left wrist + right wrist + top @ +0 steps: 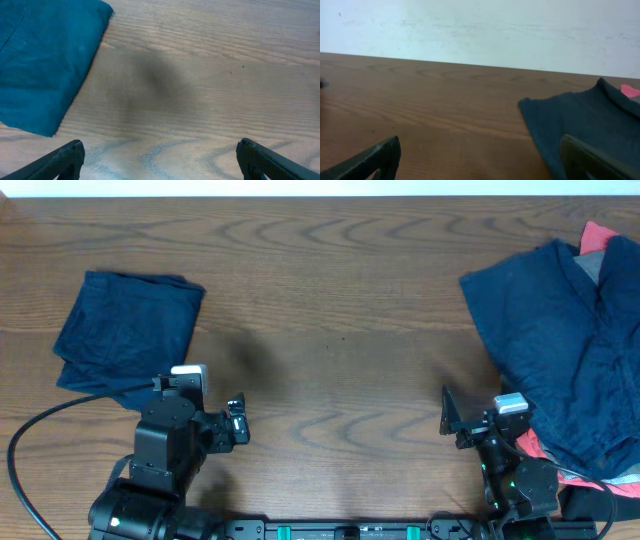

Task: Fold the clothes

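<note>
A folded navy-blue garment [128, 330] lies flat at the table's left; in the left wrist view its corner fills the upper left [45, 60]. At the right edge is a loose heap of clothes [565, 350]: dark navy cloth over red-pink pieces [600, 232] and a grey piece [596, 268]. My left gripper [200, 402] [160, 145] hangs open just in front of the folded garment, over bare wood. My right gripper [490, 418] [480, 142] is open at the heap's near left edge. Its right finger [590, 160] is over the navy cloth [580, 120]. Neither gripper holds anything.
The wooden table [330, 330] stretches between the folded garment and the heap. A black cable [40, 425] loops from the left arm near the front left edge. A pale wall [480, 25] lies behind the table's far edge.
</note>
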`<action>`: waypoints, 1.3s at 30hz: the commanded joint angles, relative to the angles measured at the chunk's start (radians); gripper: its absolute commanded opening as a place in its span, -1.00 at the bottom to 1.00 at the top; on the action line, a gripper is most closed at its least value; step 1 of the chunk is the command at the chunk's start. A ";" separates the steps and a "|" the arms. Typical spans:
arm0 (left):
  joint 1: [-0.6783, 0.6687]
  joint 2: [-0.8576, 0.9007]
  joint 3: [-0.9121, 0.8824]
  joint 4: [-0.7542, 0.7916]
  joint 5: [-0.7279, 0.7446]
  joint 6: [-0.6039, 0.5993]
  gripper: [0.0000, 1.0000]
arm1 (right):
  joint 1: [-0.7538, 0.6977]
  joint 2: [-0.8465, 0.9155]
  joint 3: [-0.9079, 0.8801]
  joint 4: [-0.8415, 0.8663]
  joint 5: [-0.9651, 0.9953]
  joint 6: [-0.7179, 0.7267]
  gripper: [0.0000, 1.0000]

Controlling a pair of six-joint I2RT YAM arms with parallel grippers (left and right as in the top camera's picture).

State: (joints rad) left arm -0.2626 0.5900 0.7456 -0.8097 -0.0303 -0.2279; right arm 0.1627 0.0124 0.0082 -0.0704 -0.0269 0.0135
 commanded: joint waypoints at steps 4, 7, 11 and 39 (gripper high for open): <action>0.002 -0.003 -0.003 0.000 -0.008 0.006 0.96 | -0.009 -0.007 -0.003 -0.002 -0.007 -0.014 0.99; 0.002 -0.003 -0.003 0.000 -0.008 0.006 0.96 | -0.009 -0.007 -0.003 -0.002 -0.007 -0.014 0.99; 0.002 -0.003 -0.003 0.000 -0.008 0.006 0.96 | -0.009 -0.007 -0.003 -0.002 -0.007 -0.014 0.98; 0.190 -0.428 -0.367 0.138 -0.023 0.017 0.96 | -0.009 -0.007 -0.003 -0.002 -0.007 -0.014 0.98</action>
State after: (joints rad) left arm -0.0887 0.2283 0.4507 -0.7269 -0.0341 -0.2276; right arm 0.1627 0.0120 0.0082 -0.0704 -0.0273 0.0135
